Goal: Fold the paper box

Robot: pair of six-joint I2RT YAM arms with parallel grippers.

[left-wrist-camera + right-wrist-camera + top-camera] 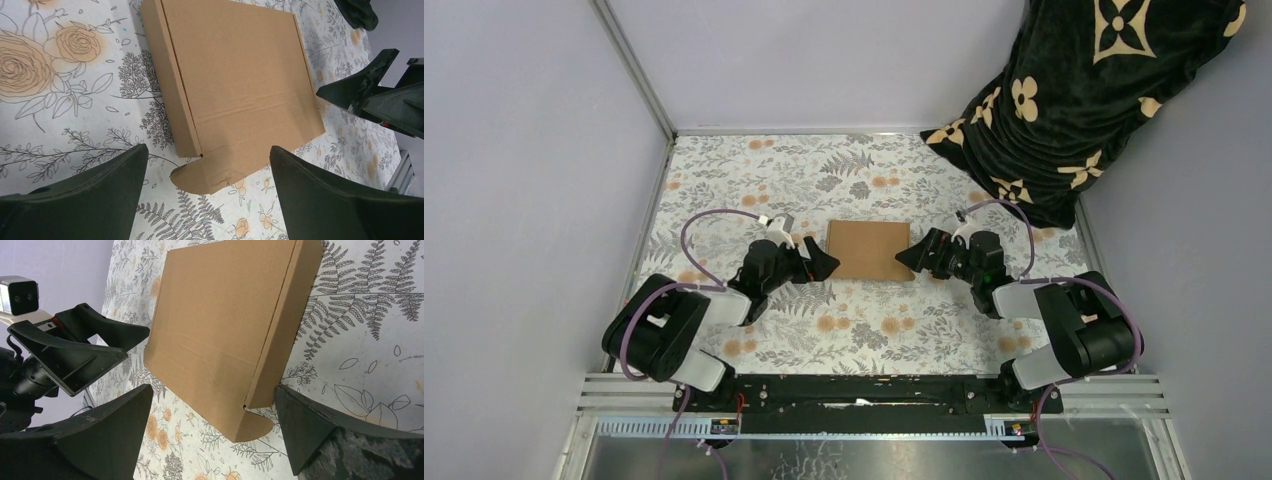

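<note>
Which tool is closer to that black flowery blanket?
The right tool, on the paper box's blanket side; the left tool sits across the box, farther away.

The paper box (868, 250) lies flat on the table (724, 180), about midway across it, between the left gripper (822, 262) just beside its left edge and the right gripper (911, 256) just beside its right edge, the two facing each other across it. On each of those sides a small tab of the box sticks out towards the gripper, in line with the gap between its two fingers. A cloth (1084, 90) hangs over the far right corner, behind and right of the box and well apart from it.
</note>
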